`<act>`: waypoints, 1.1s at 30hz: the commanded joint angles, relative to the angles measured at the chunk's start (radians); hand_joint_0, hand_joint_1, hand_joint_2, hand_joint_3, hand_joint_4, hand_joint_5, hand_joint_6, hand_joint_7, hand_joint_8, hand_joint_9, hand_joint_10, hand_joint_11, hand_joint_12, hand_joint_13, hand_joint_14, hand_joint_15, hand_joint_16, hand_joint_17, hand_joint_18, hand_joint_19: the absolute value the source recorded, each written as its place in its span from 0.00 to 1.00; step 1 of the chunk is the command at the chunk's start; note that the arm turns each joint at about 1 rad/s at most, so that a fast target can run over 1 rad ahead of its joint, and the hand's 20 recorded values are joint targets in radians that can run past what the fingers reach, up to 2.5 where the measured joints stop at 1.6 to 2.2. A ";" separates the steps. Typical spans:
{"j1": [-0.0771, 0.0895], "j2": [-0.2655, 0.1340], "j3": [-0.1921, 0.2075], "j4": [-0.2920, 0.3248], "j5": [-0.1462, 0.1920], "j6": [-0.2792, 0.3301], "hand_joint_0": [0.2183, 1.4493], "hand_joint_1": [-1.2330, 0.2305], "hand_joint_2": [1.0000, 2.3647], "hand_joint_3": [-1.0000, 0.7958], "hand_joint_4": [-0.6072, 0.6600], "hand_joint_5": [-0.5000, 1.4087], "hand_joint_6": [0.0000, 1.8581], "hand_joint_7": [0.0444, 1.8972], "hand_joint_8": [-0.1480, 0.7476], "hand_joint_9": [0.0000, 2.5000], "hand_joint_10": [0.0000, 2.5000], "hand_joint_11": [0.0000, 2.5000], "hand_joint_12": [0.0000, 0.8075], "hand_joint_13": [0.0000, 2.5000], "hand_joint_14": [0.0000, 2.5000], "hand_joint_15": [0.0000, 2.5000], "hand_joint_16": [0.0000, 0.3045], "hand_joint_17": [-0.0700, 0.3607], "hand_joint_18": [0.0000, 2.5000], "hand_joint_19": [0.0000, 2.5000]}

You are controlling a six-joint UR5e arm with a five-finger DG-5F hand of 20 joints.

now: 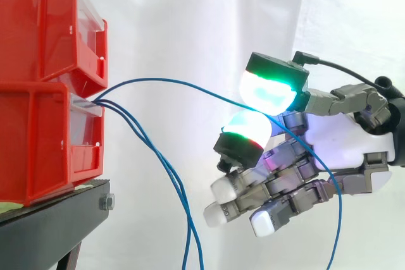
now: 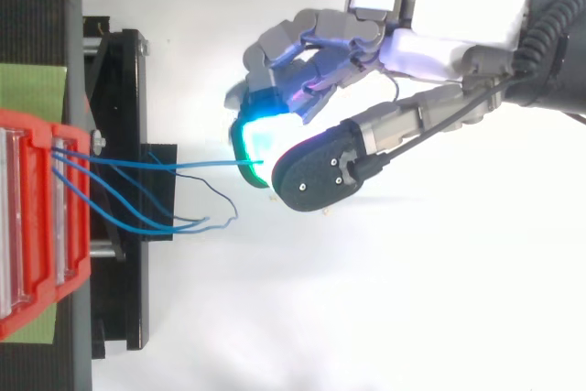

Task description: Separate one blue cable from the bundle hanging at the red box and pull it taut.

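Two stacked red bins (image 1: 44, 143) stand at the left on the black stand. Several thin blue cables come out of the lower bin's front (image 2: 37, 226). Two of them, the hanging cables (image 1: 171, 181), droop down and away below the bin. One separated blue cable (image 1: 177, 83) arcs rightward to my hand (image 1: 354, 143) and runs between two green-glowing fingertips (image 1: 272, 90), which are pressed together on it. Behind the pinch the cable drops past the palm toward the bottom edge. It bows slightly upward between bin and hand. From above, the same cable (image 2: 183, 165) runs in between the glowing pads.
The black stand (image 1: 50, 226) carries the bins, and its frame (image 2: 119, 135) juts out under the cables. A white curtain hangs behind. My other fingers with white pads (image 1: 221, 213) stretch out below the pinch, apart from the hanging cables.
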 commanded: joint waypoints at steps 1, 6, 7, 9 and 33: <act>0.002 0.000 0.000 0.002 -0.001 0.000 0.43 0.29 0.01 0.34 0.55 0.15 0.48 0.71 0.52 0.10 0.00 0.05 0.47 0.16 0.00 0.07 0.17 0.44 0.25 0.14; 0.004 0.000 0.000 0.004 -0.005 -0.018 0.43 0.29 0.01 0.35 0.55 0.15 0.48 0.71 0.52 0.10 0.00 0.04 0.47 0.16 0.00 0.07 0.17 0.44 0.24 0.14; 0.004 0.000 -0.001 0.000 -0.004 -0.029 0.43 0.30 0.01 0.35 0.55 0.15 0.48 0.72 0.52 0.10 0.00 0.05 0.47 0.16 0.00 0.07 0.18 0.44 0.24 0.14; 0.004 0.000 0.000 0.002 -0.002 -0.037 0.43 0.30 0.01 0.35 0.55 0.15 0.48 0.72 0.52 0.11 0.00 0.05 0.48 0.16 0.00 0.07 0.18 0.44 0.24 0.15; 0.004 0.000 0.000 0.000 -0.002 -0.051 0.43 0.32 0.01 0.36 0.53 0.14 0.49 0.69 0.57 0.36 0.00 0.53 0.49 0.36 0.01 0.38 0.17 0.43 0.29 0.22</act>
